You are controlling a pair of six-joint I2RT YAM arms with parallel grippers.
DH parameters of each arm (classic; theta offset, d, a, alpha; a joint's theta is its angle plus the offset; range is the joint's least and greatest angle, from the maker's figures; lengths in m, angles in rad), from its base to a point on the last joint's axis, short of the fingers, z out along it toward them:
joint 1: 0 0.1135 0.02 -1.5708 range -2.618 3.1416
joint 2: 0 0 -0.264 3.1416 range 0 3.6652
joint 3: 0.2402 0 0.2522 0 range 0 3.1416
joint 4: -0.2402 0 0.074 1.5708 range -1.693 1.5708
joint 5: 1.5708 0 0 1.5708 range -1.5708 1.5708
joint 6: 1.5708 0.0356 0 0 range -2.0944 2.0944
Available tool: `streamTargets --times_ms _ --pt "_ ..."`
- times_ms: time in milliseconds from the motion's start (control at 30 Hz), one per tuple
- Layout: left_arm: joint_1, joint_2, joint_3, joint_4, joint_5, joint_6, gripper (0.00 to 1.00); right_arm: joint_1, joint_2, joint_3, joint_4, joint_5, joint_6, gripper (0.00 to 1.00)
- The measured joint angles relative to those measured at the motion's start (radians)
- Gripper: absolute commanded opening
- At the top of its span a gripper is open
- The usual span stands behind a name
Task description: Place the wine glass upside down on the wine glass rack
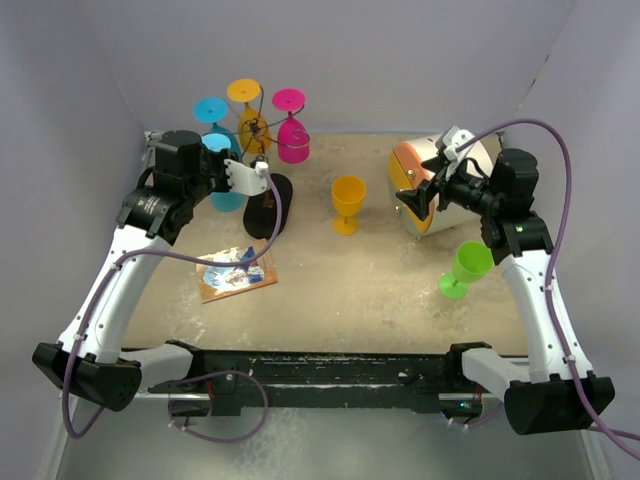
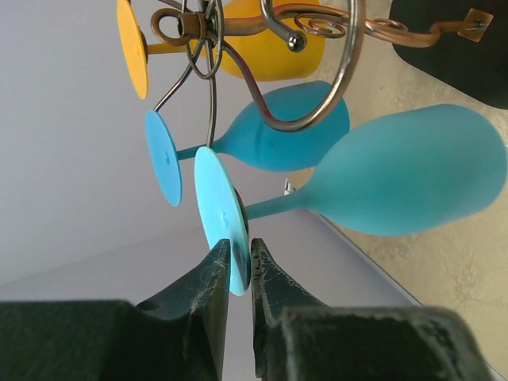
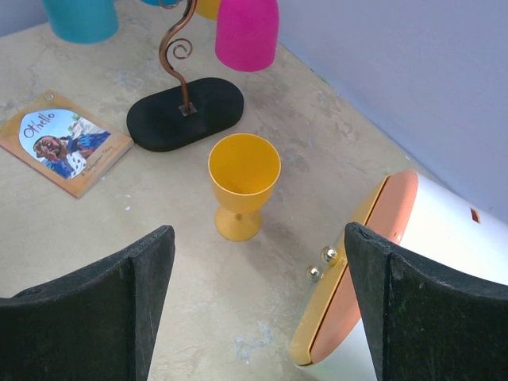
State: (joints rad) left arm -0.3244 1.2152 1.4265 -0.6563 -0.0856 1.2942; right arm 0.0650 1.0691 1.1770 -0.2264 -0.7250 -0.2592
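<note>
Beige tabletop [image 1: 380, 290], pink glass [image 3: 247, 32] inverted on rack [image 3: 185, 113]

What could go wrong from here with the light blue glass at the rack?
The light blue glass has its foot between the fingers of the left gripper; a crooked retreat could drag it off the rack. It hangs close beside the darker blue glass; a nudge could knock them together.

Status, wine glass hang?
Left gripper at foot of pale blue wine glass, grip unclear. Right gripper open, empty. Glass inverted at dark wire rack. Cyan glass adjacent.
</note>
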Motion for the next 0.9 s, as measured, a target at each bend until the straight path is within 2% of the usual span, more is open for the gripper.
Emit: streamTargets --times_ms 200,367,700,900 --pt "-0.004 0.0 0.0 -0.022 0.0 0.0 0.25 0.0 0.009 -0.003 0.0 0.0 -0.001 0.9" --pt "-0.005 -0.001 0.0 -0.026 0.0 0.0 0.32 0.0 0.022 -0.004 0.0 0.0 -0.003 0.9" --pt "-0.005 -0.043 0.0 -0.071 0.003 -0.01 0.68 0.0 0.025 -0.005 0.0 0.0 -0.006 0.91" --pt "-0.005 -0.084 0.002 -0.094 0.039 -0.062 0.82 0.0 0.025 -0.005 -0.002 0.0 -0.009 0.93"
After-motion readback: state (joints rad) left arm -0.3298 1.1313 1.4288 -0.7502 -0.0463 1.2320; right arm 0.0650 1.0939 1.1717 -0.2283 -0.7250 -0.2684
